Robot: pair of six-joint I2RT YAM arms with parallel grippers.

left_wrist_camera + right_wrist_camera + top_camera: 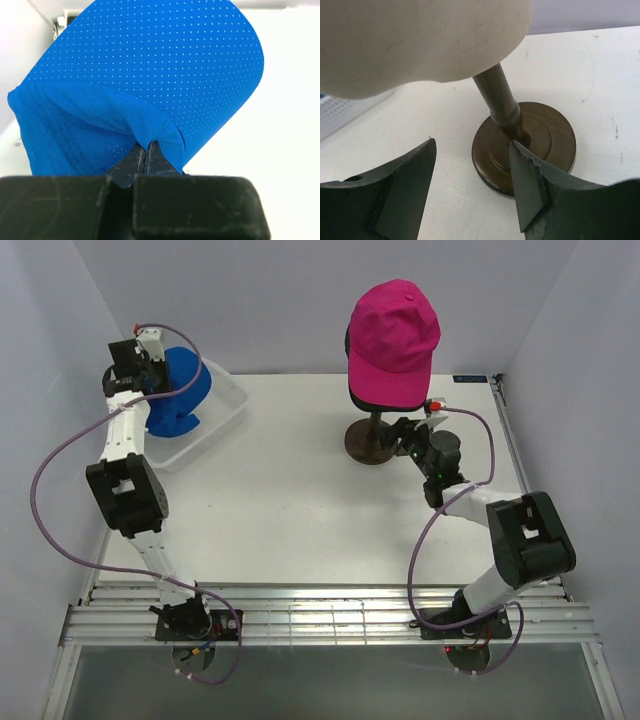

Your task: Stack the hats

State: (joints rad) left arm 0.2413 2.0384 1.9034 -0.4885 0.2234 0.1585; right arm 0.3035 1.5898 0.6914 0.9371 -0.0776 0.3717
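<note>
Over the far left corner of the white desk (300, 510), the top view shows the left arm (125, 455) holding a bright blue perforated fabric baseball cap (180, 390) above a white plastic mesh basket (228, 405), well apart from the stack. At the far centre-right, a plain magenta fabric cap (395, 335) sits high on a dark round stand (368, 445). A dark rim (352, 392) shows just under it, probably one or more other caps, though I cannot tell which. The right arm (520, 540) reaches in low beside the stand. On the left wrist view, the left fingers (131, 162) are pinched tight on a fold of the blue cap's mesh, which fills most of the picture. On the right wrist view, the right fingers (407, 190) are spread wide and hold nothing; the stand's post (502, 105) shows between them, under the cream mannequin head (420, 40). I judge the stack mostly built. What seems left is to carry the blue cap right and set it over the magenta one.
</note>
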